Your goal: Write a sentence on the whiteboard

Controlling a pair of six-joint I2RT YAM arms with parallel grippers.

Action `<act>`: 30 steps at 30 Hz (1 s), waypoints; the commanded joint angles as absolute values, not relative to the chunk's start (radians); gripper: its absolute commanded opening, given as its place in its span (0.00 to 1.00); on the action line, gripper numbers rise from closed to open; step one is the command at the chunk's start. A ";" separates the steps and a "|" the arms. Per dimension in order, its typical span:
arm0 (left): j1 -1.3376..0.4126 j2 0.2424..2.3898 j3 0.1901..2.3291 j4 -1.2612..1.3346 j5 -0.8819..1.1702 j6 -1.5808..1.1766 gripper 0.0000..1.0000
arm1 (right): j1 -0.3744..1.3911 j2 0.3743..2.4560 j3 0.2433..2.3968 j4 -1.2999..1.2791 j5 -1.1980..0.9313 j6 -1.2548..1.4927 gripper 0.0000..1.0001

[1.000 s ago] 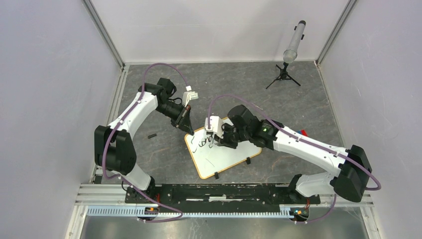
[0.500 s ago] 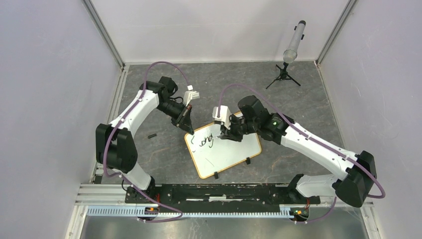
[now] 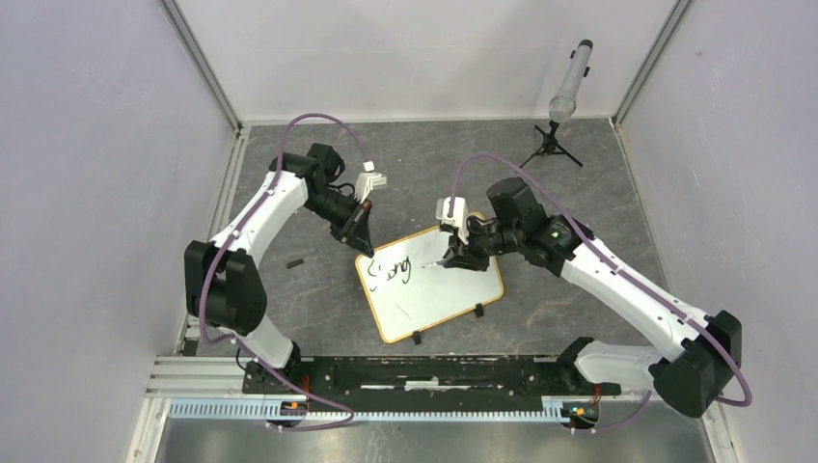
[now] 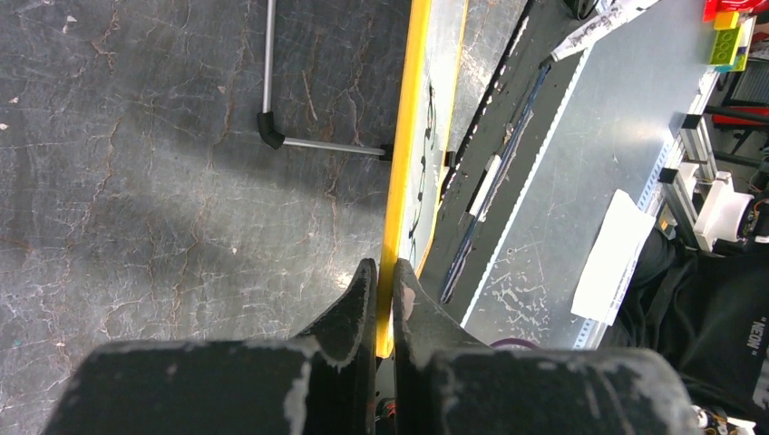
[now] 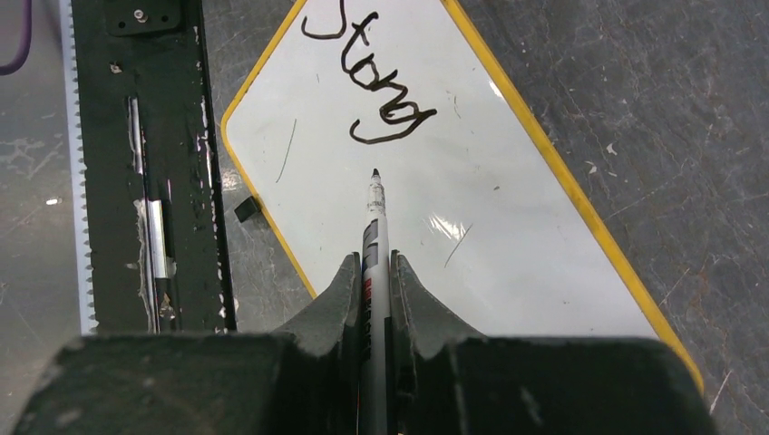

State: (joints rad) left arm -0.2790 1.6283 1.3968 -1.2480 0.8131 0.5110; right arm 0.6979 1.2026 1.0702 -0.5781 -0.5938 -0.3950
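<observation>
On desk (image 3: 598,183): left pincer (image 4: 383,272) pinches whiteboard (image 3: 439,299) frame at its 10 o'clock corner; right pincer (image 5: 374,268) pinches marker (image 5: 375,213), tip over board.

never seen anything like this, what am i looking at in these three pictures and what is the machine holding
Two white robot arms are bolted at a table's near edge. The wide picture looks down from above; the other two come from a camera on each wrist. A small whiteboard with a yellowish frame stands propped up on the grey table. The left arm's fingers pinch its frame. The right arm's fingers grip a marker, its tip near the handwritten word.
</observation>
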 commanded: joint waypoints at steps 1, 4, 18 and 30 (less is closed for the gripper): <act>-0.275 1.625 1.425 -1.255 0.776 0.514 0.14 | 0.663 1.166 1.030 -0.567 -0.633 -0.420 0.00; -0.275 1.621 1.422 -1.253 0.791 0.512 0.20 | 0.650 1.155 1.016 -0.546 -0.637 -0.415 0.00; -0.275 1.637 1.416 -1.254 0.811 0.515 0.15 | 0.659 1.176 0.989 -0.428 -0.571 -0.350 0.00; -0.275 1.641 1.417 -1.246 0.807 0.507 0.02 | 0.734 1.203 0.982 -0.393 -0.445 -0.359 0.00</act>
State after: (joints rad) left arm -0.2790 1.6302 1.3968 -1.2549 0.8154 0.5106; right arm 0.7208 1.1976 0.9886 -0.4427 -0.4904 -0.3630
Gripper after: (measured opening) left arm 0.053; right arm 0.159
